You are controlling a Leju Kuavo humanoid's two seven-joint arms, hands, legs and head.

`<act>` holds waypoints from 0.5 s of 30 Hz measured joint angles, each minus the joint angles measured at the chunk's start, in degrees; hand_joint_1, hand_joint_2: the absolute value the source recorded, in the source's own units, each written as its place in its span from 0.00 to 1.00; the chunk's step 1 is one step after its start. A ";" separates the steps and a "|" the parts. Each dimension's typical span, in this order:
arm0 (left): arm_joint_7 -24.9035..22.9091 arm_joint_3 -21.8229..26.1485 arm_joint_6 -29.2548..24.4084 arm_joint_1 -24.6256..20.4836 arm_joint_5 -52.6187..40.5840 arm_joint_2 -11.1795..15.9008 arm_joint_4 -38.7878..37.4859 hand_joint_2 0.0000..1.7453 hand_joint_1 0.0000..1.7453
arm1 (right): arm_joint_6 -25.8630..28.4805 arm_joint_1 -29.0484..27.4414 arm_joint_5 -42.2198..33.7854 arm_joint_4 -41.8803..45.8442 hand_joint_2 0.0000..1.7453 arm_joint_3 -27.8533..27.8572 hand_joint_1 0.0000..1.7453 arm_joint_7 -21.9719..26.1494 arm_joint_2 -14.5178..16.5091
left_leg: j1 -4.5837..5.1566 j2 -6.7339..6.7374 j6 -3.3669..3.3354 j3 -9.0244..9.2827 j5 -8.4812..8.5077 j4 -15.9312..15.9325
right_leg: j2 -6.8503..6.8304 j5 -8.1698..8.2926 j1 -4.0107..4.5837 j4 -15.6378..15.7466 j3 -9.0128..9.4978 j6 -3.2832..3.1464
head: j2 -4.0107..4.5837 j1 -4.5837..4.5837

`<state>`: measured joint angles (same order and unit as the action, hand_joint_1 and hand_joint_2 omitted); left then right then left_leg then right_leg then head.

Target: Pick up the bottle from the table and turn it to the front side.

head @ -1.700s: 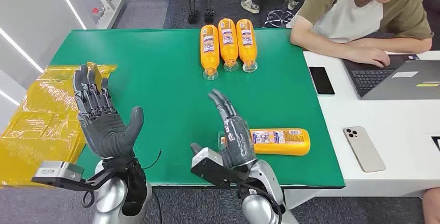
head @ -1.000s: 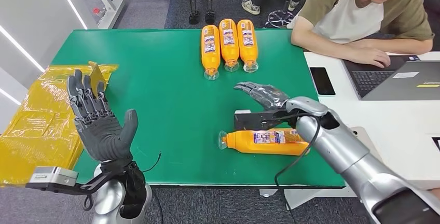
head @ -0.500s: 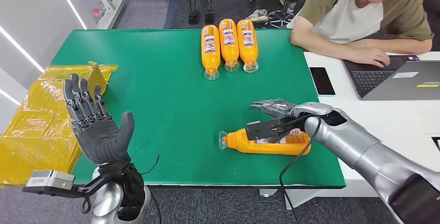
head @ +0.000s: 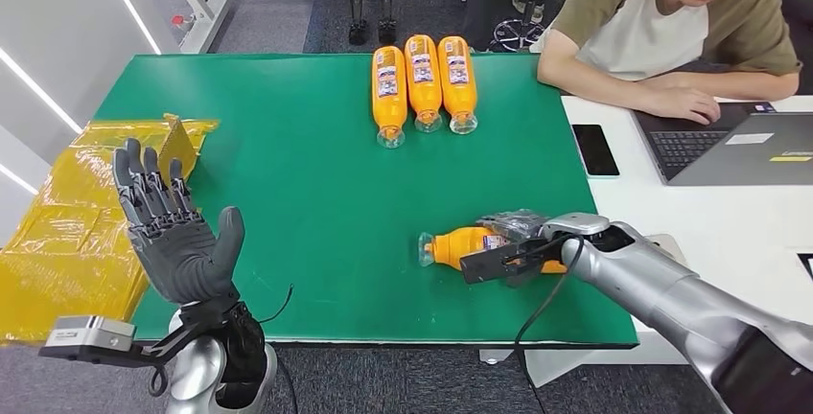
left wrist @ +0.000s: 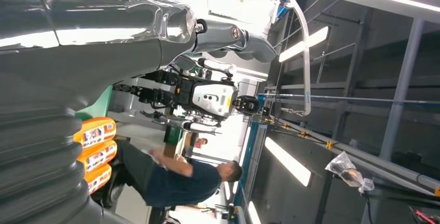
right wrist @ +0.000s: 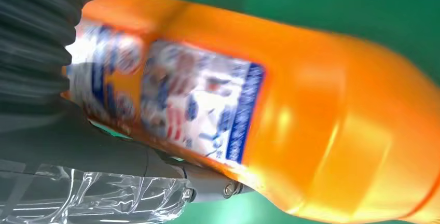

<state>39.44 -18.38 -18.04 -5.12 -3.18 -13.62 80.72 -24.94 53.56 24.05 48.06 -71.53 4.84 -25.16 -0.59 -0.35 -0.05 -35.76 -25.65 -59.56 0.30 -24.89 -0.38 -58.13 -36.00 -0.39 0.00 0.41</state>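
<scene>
- Bottle [head: 460,244]: orange, labelled, lying on its side, seen against the green surface [head: 297,203], near the edge closest to the robot; its neck end is pointed away from the right arm. In the right wrist view the bottle [right wrist: 290,130] is seen very close, with a printed label face turned to the camera; the print is blurred and which face it is cannot be told.
- Right hand [head: 518,241]: laid over the label end of the bottle, with the fingers curled about the body. A grip is judged to be in place, though part of the contact is hidden behind the wrist camera.
- Left hand [head: 177,237]: held up with the palm raised and the fingers spread, nothing in it; placed well apart from the bottle, toward the yellow plastic bags [head: 67,232].
- Three further orange bottles [head: 422,83]: laid side by side, well beyond the task bottle, toward the far edge of the surface.
- Person with laptop [head: 743,146]: seated at the white desk adjoining the surface, beyond the bottle.
- Progress, as judged: reach done and grasp apparently made. Whether the bottle is clear of the surface cannot be told. Left to do: the lift and the turn to the front side.
</scene>
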 joint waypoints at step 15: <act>0.05 -0.03 -0.75 0.00 0.38 0.06 0.00 1.00 0.00 | 3.87 0.73 2.49 -5.31 1.00 -2.66 0.00 -0.98 2.46 | 0.00 -0.01 0.00 0.01 0.00 -0.01 | -0.02 0.00 0.00 0.00 0.00 0.00 | 0.00 -0.01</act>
<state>39.49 -18.41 -18.79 -5.11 -2.80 -13.56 80.72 -21.07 54.29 26.54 42.75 -74.19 3.86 -22.69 -0.59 -0.36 -0.05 -35.76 -25.65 -59.57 0.28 -24.89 -0.38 -58.13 -35.99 -0.39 0.00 0.41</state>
